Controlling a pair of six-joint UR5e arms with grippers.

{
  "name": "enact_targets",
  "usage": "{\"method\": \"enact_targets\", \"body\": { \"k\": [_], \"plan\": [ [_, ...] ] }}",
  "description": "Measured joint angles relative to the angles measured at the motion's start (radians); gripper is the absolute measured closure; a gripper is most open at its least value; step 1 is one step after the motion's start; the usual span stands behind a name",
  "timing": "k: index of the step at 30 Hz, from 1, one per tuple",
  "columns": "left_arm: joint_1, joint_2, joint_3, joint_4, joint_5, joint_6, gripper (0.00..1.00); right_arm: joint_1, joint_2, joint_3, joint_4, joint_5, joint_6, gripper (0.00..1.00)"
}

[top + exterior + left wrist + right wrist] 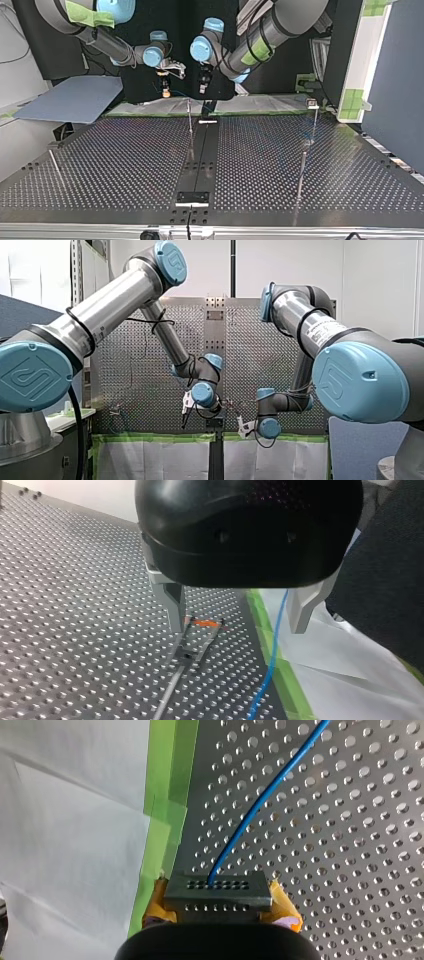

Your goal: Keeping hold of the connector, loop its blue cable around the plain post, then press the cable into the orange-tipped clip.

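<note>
In the grip of my right tool (pixel 220 906), the partly hidden connector (pixel 218 889); my left tool (pixel 238 625) agape.

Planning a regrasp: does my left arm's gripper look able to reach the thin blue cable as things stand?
Probably yes: my left gripper is open, and the thin blue cable runs between and ahead of its metal fingers, with nothing visibly blocking the way.

My left arm (pixel 100 310) and my right arm (pixel 320 335), silver with blue joint caps, reach towards the perforated board (pixel 145 370). My left claw (pixel 186 409) hangs at lower centre, my right claw (pixel 244 429) just lower right, above green tape (pixel 150 438) and white paper (pixel 150 460).
</note>
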Motion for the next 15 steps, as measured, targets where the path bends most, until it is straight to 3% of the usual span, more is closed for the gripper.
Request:
{"method": "enact_targets", "body": {
  "k": [8, 15],
  "plan": [
    [0.015, -0.078, 0.01, 0.052, 0.001, -0.014, 0.0, -0.005, -0.001, 0.004, -0.01, -0.075, -0.011, 1.0],
    [0.024, -0.11, 0.031, 0.061, 0.001, -0.015, 0.0, -0.008, -0.001, 0.019, -0.03, -0.11, -0.029, 1.0]
  ]
}}
